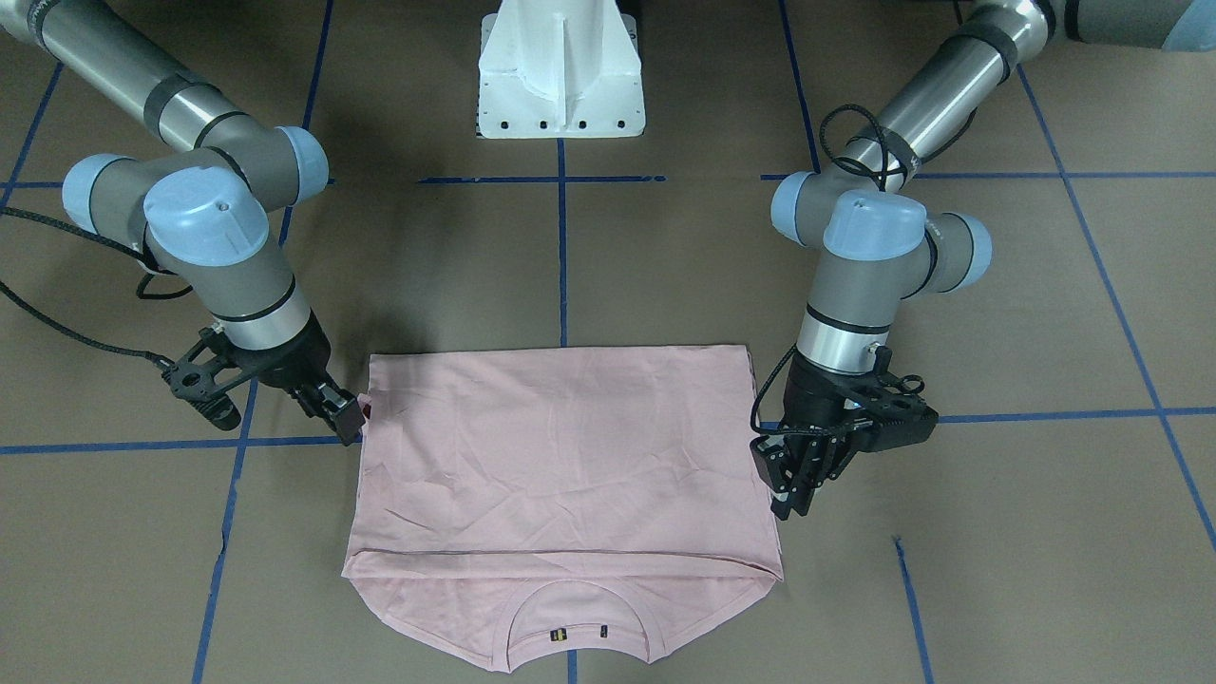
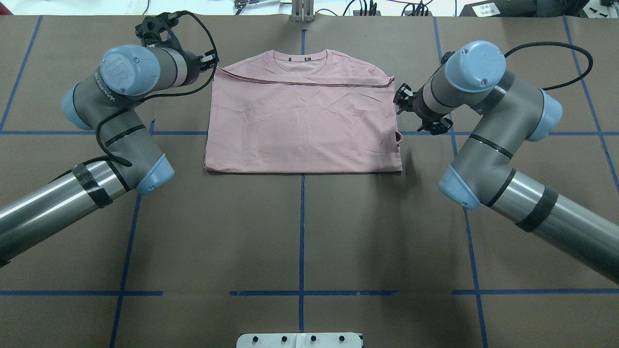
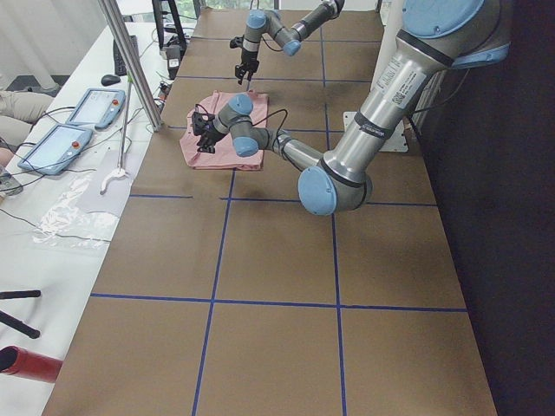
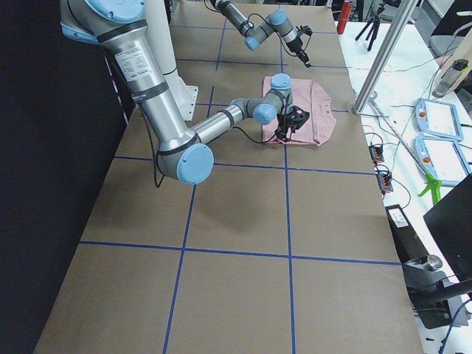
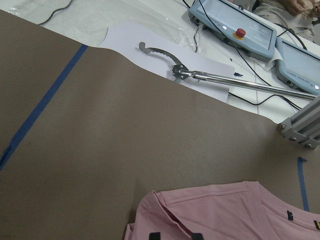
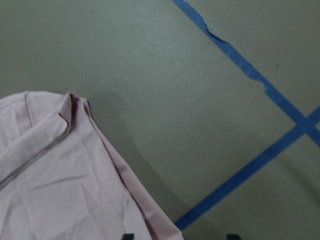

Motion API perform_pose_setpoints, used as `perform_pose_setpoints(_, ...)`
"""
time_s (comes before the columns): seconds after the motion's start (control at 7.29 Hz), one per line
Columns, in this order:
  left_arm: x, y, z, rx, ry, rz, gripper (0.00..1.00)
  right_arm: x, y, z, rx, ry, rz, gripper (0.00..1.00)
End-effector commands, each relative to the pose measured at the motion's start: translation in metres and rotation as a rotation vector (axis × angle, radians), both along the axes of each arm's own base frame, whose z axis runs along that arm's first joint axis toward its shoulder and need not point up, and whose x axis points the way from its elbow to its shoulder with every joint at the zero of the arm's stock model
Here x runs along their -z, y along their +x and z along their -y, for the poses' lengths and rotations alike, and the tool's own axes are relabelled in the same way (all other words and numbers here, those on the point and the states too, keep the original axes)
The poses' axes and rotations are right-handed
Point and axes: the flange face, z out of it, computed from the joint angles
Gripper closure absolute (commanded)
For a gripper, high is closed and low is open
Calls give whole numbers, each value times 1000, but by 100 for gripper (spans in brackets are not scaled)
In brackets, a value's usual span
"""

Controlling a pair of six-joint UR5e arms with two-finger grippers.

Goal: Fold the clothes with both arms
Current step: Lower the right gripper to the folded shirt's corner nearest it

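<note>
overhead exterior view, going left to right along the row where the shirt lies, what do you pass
left arm → left pincer → pale pink T-shirt → right pincer → right arm

The silver-grey tubular left arm (image 1: pixel 912 104) and right arm (image 1: pixel 104 66) have light blue joint caps (image 1: pixel 204 214), black bands (image 1: pixel 176 95) and braided black cables (image 1: pixel 71 334), a black two-finger left gripper (image 1: pixel 796 499) and right gripper (image 1: pixel 350 423), and a white ribbed pedestal base (image 1: pixel 560 81).
</note>
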Motion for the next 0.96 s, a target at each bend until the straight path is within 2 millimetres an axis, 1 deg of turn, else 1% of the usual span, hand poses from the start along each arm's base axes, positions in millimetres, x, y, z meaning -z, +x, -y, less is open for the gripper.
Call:
perform_pose_setpoints(0.0, -2, -1, 0, 2, -1, 5, 67, 5, -27, -33, 13, -17, 17, 30)
perform_pose_setpoints(0.27, 0, 0, 0, 2, -2, 1, 67, -1, -39, -51, 39, -25, 11, 31)
perform_pose_setpoints(0.55, 0, -1, 1, 4, -2, 1, 67, -4, -52, -62, 51, -16, -2, 36)
perform_pose_setpoints(0.69, 0, 0, 0, 1, -2, 0, 67, -11, -50, -64, 51, -22, -11, 40)
perform_pose_setpoints(0.82, 3, 0, 0, 2, 0, -5, 67, -16, -48, -66, 51, -25, -15, 41)
